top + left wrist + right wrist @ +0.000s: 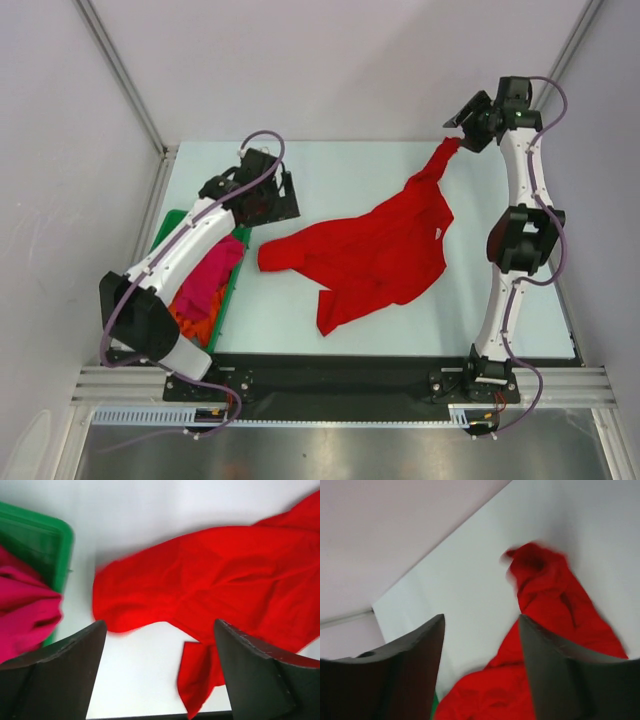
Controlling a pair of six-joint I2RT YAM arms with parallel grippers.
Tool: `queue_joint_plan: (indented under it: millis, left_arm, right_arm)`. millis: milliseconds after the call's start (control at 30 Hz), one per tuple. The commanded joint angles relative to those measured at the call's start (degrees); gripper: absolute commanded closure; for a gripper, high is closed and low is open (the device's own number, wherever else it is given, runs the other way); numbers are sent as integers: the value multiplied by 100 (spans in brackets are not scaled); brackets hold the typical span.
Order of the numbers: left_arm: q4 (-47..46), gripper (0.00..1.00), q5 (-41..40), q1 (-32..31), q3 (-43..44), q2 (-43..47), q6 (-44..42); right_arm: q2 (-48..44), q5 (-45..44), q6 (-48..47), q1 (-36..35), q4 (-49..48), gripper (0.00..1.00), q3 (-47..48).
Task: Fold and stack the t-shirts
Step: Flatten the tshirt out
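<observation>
left arm (190, 236), right arm (527, 176): white links | black joints | cables (264, 135) purple (looped)

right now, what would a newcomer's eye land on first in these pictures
The bright red t-shirt lies crumpled across the middle of the table, one end stretched toward the far right corner near the right gripper. At the left edge a green tray holds a heaped magenta-pink shirt and an orange shirt. The right gripper and the left gripper both stand open with nothing between their fingers.
</observation>
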State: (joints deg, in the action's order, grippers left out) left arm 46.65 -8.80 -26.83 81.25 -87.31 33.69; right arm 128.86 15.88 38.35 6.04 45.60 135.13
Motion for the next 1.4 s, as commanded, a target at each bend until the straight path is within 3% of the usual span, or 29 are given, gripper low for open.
queue_joint_plan:
  millis: [0,100,133,200,233,300,367,433,600,800,933,1267,1367]
  left_arm:
    - [763,5,-1079,-479,1134,-119,-354]
    - [723,7,-651,-1058,1585,-471,-644]
    - [514,9,-241,-1226,1595,-515,-740]
    - [92,14,183,-1639,1465,-673,-785]
    - [-337,20,473,-1746,1420,-743,-777]
    - [-682,27,1045,-2036,1515,-1102,-838]
    - [-763,37,1126,-2342,1813,-1689,-1065]
    - [-667,41,1073,-2554,2288,-2052,-1311]
    - [-622,41,897,-3090,3000,-3141,-1252]
    - [-298,46,502,-3346,3581,-3916,-1006]
    - [-288,50,484,-3425,3494,-4048,-786]
    - [-359,49,379,-3487,3959,-4664,-697]
    - [-262,55,265,-3478,4004,-4743,-618]
  right_arm:
    - [288,-32,-318,151,201,27,783]
    - [430,-531,-477,380,1369,23,1147]
    - [143,-933,-599,389,1764,23,808]
    - [-455,-1183,-671,310,1803,23,-52]
    - [-789,-1192,-671,266,1516,23,-1319]
    - [-1940,-1210,-592,213,1137,26,-2564]
    - [-2939,-1193,-487,248,802,30,-3959]
    - [-3462,-1096,-495,406,844,31,-4554]
    - [-4823,-955,-627,573,933,35,-5908]
    - [-5703,-674,-714,521,1187,36,-6604]
    - [-6073,-639,-750,486,1346,36,-6859]
    - [-6101,-533,-750,363,1293,35,-7071]
    - [-6066,-524,-767,362,1284,35,-7027]
